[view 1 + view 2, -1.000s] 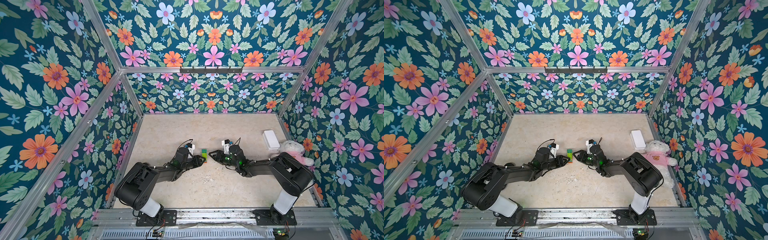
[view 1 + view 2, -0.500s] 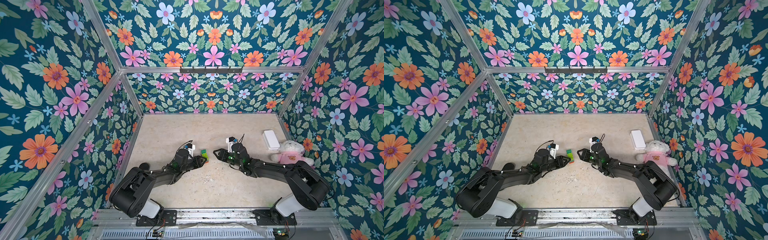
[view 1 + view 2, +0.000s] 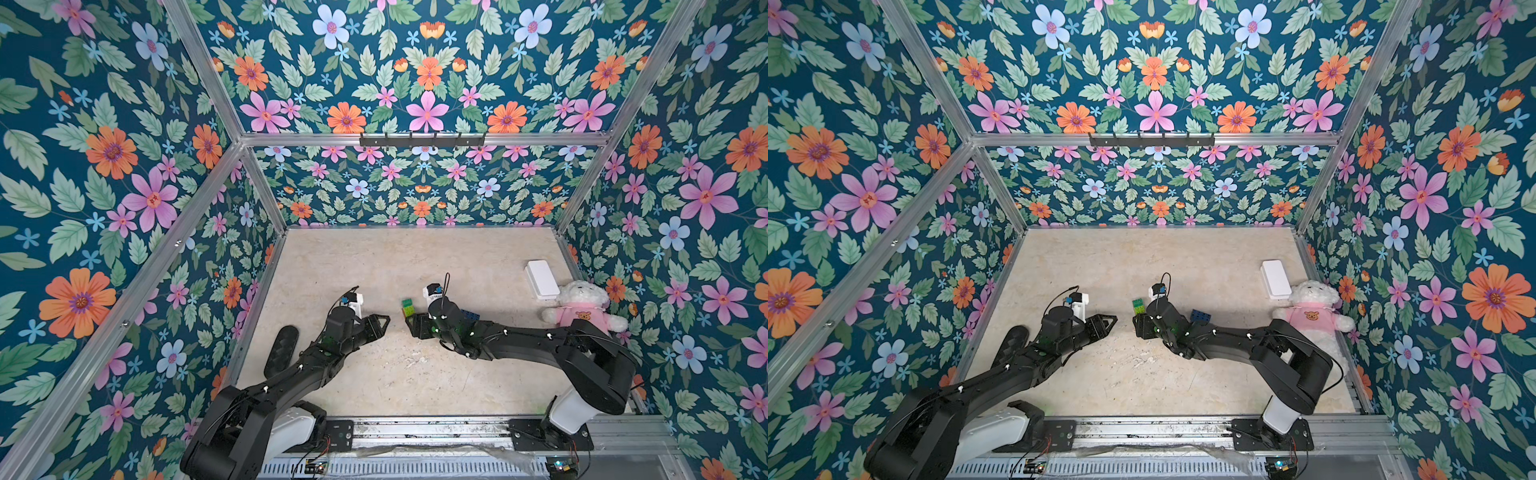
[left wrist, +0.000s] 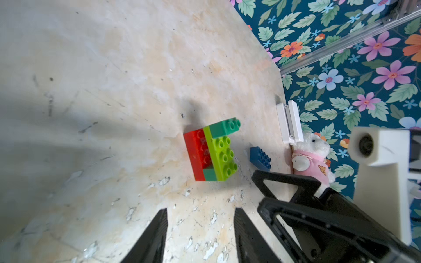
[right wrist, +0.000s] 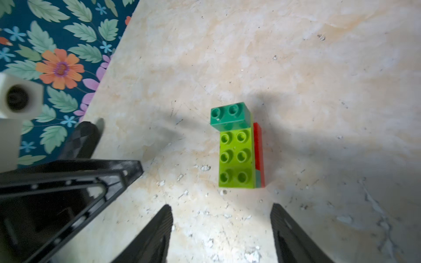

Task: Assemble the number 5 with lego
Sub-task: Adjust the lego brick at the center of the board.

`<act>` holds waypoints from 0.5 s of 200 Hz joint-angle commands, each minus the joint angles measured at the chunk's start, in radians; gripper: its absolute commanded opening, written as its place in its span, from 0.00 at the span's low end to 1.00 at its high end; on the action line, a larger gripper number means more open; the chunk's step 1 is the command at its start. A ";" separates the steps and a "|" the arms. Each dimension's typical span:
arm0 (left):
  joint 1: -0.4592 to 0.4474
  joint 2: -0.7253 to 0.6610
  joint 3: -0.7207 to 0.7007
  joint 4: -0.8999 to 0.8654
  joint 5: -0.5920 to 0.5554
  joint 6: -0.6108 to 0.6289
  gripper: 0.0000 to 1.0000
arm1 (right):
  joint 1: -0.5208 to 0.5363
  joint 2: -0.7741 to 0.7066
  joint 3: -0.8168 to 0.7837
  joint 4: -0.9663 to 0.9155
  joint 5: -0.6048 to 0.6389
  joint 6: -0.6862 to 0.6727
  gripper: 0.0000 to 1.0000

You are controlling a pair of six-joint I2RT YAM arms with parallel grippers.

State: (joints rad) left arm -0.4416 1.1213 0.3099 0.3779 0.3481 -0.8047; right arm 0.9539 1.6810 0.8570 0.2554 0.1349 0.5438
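Both top views: pale beige table (image 3: 395,257), marbled, scuffed, flecked with white chips toward the front. Enclosed left, back and right by teal floral wall panels (image 3: 104,166), matte, edged with bare aluminium rails (image 3: 199,195).

At far left on the table, black oblong object (image 3: 282,349), faceted surface. Next, left pincer (image 4: 200,230), black plastic, fingers spread with nothing between, tips clear of the bricks.

Between the two pincers, joined lego figure (image 4: 211,154), resting free near the table's middle. Glossy studded plastic: red slab, lime six-stud brick, one small dark-green block sandwiched at one end, another two-stud one capping the lime's other end.

Just right of it, right pincer (image 5: 222,225), spread wider, likewise empty. Behind that arm, loose blue lego brick (image 3: 469,316), studs up. Farther right, smooth white rectangular box (image 3: 541,279), then fluffy white plush toy (image 3: 582,307) in a pink shirt beside the right wall.
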 commanded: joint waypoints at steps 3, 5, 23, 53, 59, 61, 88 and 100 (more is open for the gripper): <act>0.020 -0.023 -0.007 -0.037 0.001 0.017 0.50 | 0.013 0.049 0.040 -0.085 0.114 -0.049 0.69; 0.023 -0.024 -0.008 -0.038 0.001 0.017 0.50 | 0.014 0.053 0.045 -0.091 0.119 -0.051 0.69; 0.028 -0.031 -0.008 -0.039 0.005 0.017 0.50 | 0.026 0.086 0.080 -0.108 0.135 -0.067 0.69; 0.035 -0.024 -0.010 -0.034 0.009 0.015 0.50 | 0.028 0.127 0.115 -0.119 0.133 -0.071 0.66; 0.035 -0.022 -0.011 -0.030 0.011 0.015 0.50 | 0.028 0.129 0.116 -0.112 0.129 -0.071 0.65; 0.036 -0.022 -0.012 -0.030 0.011 0.015 0.50 | 0.027 0.129 0.116 -0.111 0.128 -0.070 0.65; 0.044 -0.013 -0.019 -0.020 0.018 0.013 0.49 | 0.028 0.138 0.125 -0.115 0.133 -0.073 0.60; 0.048 -0.012 -0.023 -0.015 0.022 0.011 0.49 | 0.028 0.144 0.130 -0.120 0.134 -0.076 0.59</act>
State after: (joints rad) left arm -0.4004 1.1061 0.2920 0.3382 0.3580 -0.8047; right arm 0.9810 1.8156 0.9756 0.1497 0.2451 0.4778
